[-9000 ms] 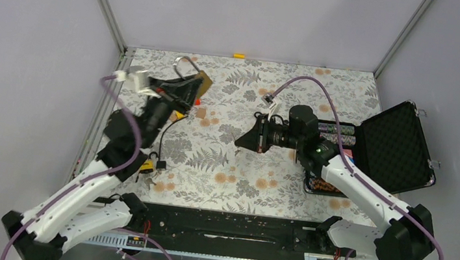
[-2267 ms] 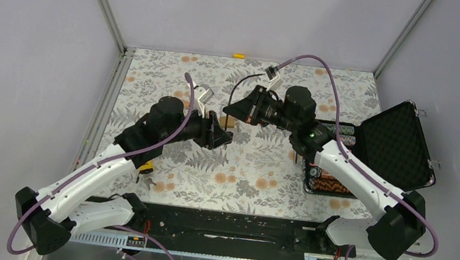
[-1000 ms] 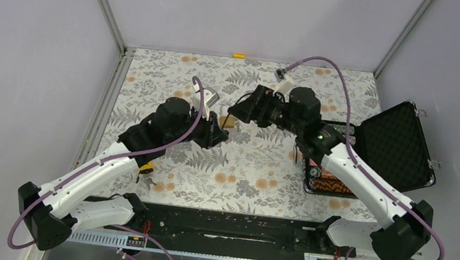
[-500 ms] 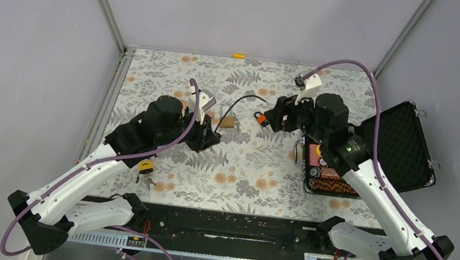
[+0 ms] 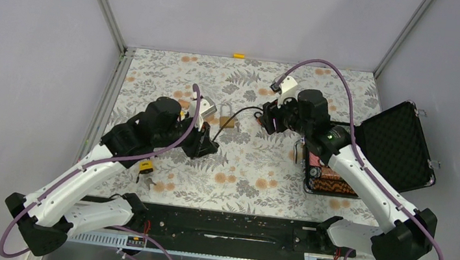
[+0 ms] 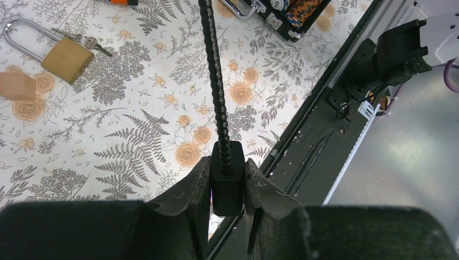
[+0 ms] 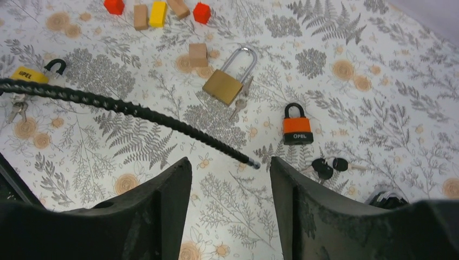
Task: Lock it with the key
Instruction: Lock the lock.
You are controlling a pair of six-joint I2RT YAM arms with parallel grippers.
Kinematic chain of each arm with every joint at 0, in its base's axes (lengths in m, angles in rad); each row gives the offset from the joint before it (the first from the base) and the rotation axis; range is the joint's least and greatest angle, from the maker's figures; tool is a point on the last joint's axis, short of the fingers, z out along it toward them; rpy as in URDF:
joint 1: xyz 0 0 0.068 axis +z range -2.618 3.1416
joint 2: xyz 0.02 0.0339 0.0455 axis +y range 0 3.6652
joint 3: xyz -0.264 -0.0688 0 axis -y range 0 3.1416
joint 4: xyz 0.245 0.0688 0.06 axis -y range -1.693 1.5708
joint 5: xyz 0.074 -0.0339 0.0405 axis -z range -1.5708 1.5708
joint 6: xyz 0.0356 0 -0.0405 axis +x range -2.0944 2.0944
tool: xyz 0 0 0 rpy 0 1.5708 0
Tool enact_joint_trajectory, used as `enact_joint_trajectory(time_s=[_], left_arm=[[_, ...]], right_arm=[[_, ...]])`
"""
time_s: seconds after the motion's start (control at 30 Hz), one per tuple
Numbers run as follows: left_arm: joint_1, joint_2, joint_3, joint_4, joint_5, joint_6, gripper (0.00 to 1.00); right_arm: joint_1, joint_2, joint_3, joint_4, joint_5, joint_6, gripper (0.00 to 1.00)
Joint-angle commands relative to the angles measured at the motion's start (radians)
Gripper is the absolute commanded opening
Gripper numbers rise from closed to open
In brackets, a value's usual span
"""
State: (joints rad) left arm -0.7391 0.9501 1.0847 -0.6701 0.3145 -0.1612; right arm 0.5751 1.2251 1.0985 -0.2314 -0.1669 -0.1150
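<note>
My left gripper (image 6: 227, 165) is shut on the black body (image 6: 227, 184) of a cable lock. Its braided black cable (image 6: 216, 81) runs away above the floral mat. The cable's free end (image 7: 253, 162) is in the air above the mat just beyond my right gripper (image 7: 230, 168), which stands open with nothing between its fingers. A brass padlock (image 7: 223, 85) with a closed shackle lies beyond the cable, a silver key (image 7: 238, 105) at its base. An orange padlock (image 7: 297, 129) sits to the right, with black-headed keys (image 7: 330, 165) beside it. From above, the left gripper (image 5: 204, 145) and right gripper (image 5: 268, 118) flank the brass padlock (image 5: 228, 121).
A yellow padlock (image 7: 30, 73) with keys lies at the left. Small wooden and coloured blocks (image 7: 157, 12) are scattered at the back. An open black case (image 5: 402, 146) and a tray of chips (image 5: 327, 174) stand at the right. A black rail (image 5: 229, 225) borders the near edge.
My right gripper swung right, then came back left over the cable's free end, its jaws narrowing. My left gripper drew back toward the near side with the lock body.
</note>
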Motion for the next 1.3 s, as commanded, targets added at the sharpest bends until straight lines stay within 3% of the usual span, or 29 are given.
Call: enact_joint_trajectory(time_s=[0.0, 0.1, 0.3, 0.5, 0.63, 0.7, 0.8, 0.9, 1.03, 1.07, 1.13, 1.27], left_arm=[[-0.003, -0.002, 0.053, 0.026, 0.052, 0.018, 0.0], [-0.003, 0.002, 0.056, 0.021, 0.058, 0.019, 0.0], [-0.003, -0.004, 0.059, 0.016, 0.061, 0.02, 0.0], [-0.002, -0.02, 0.054, 0.017, 0.039, 0.023, 0.0], [-0.002, -0.03, 0.043, 0.037, 0.03, 0.016, 0.0], [-0.003, -0.039, 0.025, 0.066, 0.027, 0.018, 0.0], [-0.003, -0.07, -0.04, 0.173, 0.015, 0.031, 0.0], [-0.002, -0.129, -0.127, 0.315, 0.043, 0.067, 0.0], [-0.003, -0.184, -0.205, 0.446, 0.087, 0.111, 0.0], [-0.003, -0.19, -0.21, 0.462, 0.102, 0.12, 0.0], [-0.002, -0.19, -0.21, 0.479, 0.15, 0.138, 0.0], [-0.003, -0.167, -0.183, 0.503, 0.235, 0.153, 0.0]], right_arm=[[-0.002, -0.038, -0.016, 0.14, -0.067, -0.047, 0.63], [-0.001, -0.035, -0.021, 0.138, -0.139, -0.088, 0.65], [-0.001, -0.021, -0.014, 0.101, -0.25, -0.115, 0.51], [-0.001, 0.002, -0.021, 0.108, -0.293, -0.095, 0.29], [-0.002, 0.005, -0.032, 0.122, -0.334, -0.042, 0.01], [-0.002, -0.007, -0.049, 0.159, -0.375, 0.017, 0.0], [-0.001, -0.046, -0.106, 0.338, -0.479, 0.229, 0.0], [0.001, -0.095, -0.232, 0.719, -0.572, 0.542, 0.0], [0.012, -0.118, -0.323, 1.16, -0.546, 0.876, 0.0], [-0.016, -0.118, -0.329, 1.232, -0.536, 0.924, 0.0], [0.054, -0.118, -0.328, 1.325, -0.516, 0.971, 0.0], [0.157, -0.123, -0.291, 1.262, -0.483, 0.884, 0.0]])
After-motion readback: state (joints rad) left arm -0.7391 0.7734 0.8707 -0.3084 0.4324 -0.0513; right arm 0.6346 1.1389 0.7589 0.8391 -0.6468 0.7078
